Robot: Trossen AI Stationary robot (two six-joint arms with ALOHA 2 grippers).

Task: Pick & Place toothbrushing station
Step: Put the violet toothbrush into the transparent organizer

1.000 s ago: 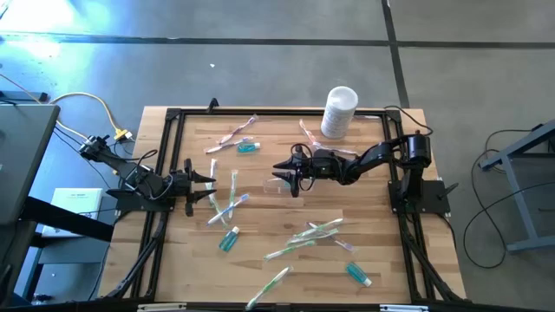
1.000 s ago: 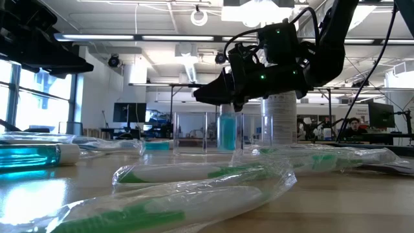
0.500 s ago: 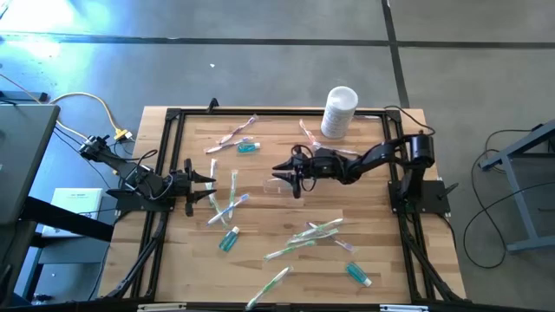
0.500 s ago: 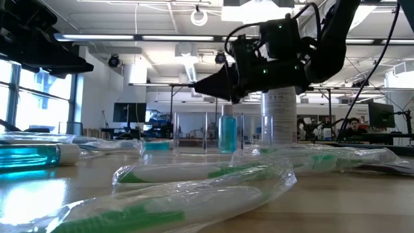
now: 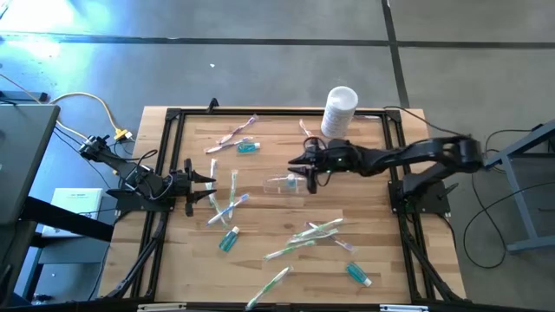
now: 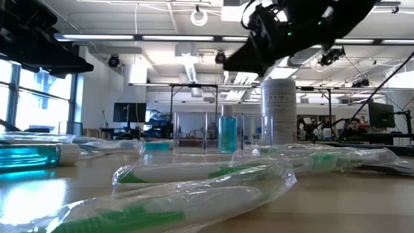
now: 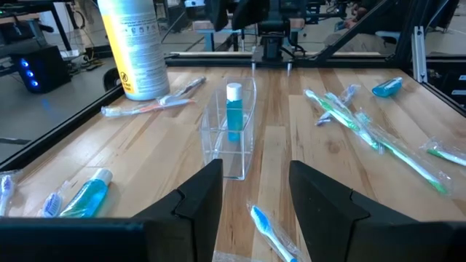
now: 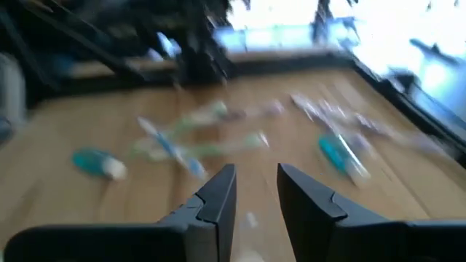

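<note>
A small clear plastic cup (image 5: 279, 184) stands on the table's middle with a teal tube (image 7: 233, 118) upright in it, white cap up. It also shows in the left wrist view (image 7: 231, 138) and the low view (image 6: 206, 133). My right gripper (image 5: 303, 171) is open and empty. It hangs well above the table just right of the cup, high in the low view (image 6: 249, 55). My left gripper (image 5: 208, 184) is open and empty, well above the table's left, pointing at the cup. Wrapped toothbrushes (image 5: 227, 206) and teal tubes (image 5: 228, 240) lie scattered flat.
A tall white canister (image 5: 339, 111) stands at the far edge, behind the right gripper. More toothbrushes lie near the front (image 5: 316, 230) and at the far left (image 5: 234, 134). Further teal tubes lie at the far left (image 5: 247, 148) and the front right (image 5: 358, 275). A black frame (image 5: 173, 117) borders the table.
My right gripper has risen from just over the cup and drawn back toward the table's right edge, its arm stretching out. The teal tube stays upright in the cup, which has not moved.
</note>
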